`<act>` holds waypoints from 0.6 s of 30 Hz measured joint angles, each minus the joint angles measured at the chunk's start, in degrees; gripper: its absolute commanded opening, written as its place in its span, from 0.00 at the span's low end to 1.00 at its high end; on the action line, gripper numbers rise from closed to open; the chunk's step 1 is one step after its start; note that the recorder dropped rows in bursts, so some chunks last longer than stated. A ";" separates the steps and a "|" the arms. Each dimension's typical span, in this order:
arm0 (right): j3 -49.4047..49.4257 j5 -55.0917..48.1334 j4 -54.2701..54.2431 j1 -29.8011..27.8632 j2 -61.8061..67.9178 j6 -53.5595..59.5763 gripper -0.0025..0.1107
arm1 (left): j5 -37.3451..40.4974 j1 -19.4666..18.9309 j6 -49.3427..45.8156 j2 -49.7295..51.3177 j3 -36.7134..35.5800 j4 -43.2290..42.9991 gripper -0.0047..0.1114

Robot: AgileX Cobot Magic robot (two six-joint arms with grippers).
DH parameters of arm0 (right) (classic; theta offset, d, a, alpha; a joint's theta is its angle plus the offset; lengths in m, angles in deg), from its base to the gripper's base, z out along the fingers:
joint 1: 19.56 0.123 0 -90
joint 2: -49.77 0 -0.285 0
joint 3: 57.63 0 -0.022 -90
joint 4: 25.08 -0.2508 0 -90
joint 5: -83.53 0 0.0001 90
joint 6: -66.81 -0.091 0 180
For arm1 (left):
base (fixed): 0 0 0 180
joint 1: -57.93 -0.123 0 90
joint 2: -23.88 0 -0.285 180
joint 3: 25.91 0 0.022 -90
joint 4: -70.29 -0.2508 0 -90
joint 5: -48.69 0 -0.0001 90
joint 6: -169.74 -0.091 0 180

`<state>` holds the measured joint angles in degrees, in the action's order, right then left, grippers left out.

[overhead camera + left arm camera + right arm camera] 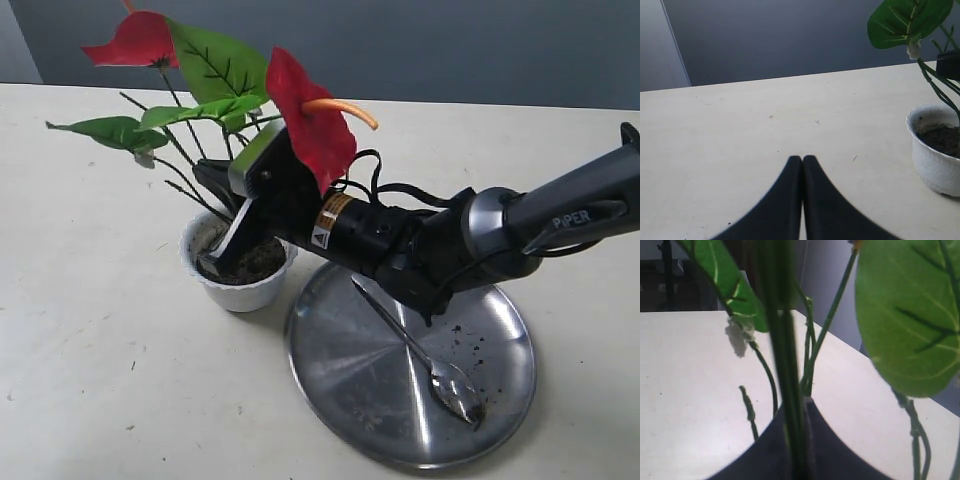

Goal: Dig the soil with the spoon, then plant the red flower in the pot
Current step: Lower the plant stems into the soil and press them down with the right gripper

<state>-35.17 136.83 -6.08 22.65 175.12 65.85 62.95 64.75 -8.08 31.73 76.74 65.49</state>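
The right gripper (222, 250) reaches over the pot (240, 290), fingers clenched on the red flower (310, 115) stems above the soil (262, 262). The spoon (420, 355) lies on the steel plate (330, 380). The left gripper (802, 159) hovers over the surface (740, 130), fingers clenched on nothing.

My left black end effector (802, 162) has its two fingers pressed together, empty, above the pale cream desk (740, 140). Off to one side stands the small white scalloped-rim pot (935, 167) holding dark crumbly soil (942, 137), with thin green stems and a broad green leaf (907, 22) rising from it.
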 measured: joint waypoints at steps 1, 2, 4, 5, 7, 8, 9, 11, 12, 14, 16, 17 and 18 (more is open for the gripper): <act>0.00 -0.20 0.75 0.00 -0.10 -0.67 0.02 | 0.00 0.00 0.00 0.00 0.00 0.00 0.05; 0.00 -0.73 1.92 0.00 -0.22 -1.43 0.02 | 0.00 0.00 0.00 0.00 0.00 0.00 0.05; -0.11 -2.18 4.84 0.00 -0.51 -2.99 0.02 | 0.00 0.00 0.00 0.00 0.00 0.00 0.05; -0.21 -3.09 6.78 0.00 -0.74 -3.87 0.02 | 0.00 0.00 0.00 0.00 0.00 0.00 0.05; -0.43 -4.42 9.77 0.00 -0.96 -5.51 0.02 | 0.00 0.00 0.00 0.00 0.00 0.00 0.05; -0.48 -4.77 10.87 0.15 -0.98 -6.16 0.02 | 0.00 0.00 0.00 0.00 0.00 0.00 0.05; -0.48 -5.05 11.48 0.27 -1.08 -6.58 0.02 | 0.00 0.00 0.00 0.00 0.00 0.00 0.05; -0.48 -5.59 12.03 0.36 -1.11 -7.24 0.02 | 0.00 0.00 0.00 0.00 0.00 0.00 0.05; -0.60 -5.93 12.03 0.36 -1.11 -7.51 0.02 | 0.00 0.00 0.00 0.00 0.00 0.00 0.05; -0.72 -7.15 11.62 0.36 -1.35 -8.02 0.02 | 0.00 0.00 0.00 0.00 0.00 0.00 0.05; -0.76 -8.75 10.44 0.36 -1.56 -8.00 0.02 | 0.00 0.00 0.00 0.00 0.00 0.00 0.05; -0.76 -9.37 9.88 0.36 -1.69 -8.04 0.02 | 0.00 0.00 0.00 0.00 0.00 0.00 0.05; -0.76 -10.08 9.12 0.36 -1.75 -8.13 0.02 | 0.00 0.00 0.00 0.00 0.00 0.00 0.05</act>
<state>-35.94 126.75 3.04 23.01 173.37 57.72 62.95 64.75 -8.08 31.73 76.74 65.49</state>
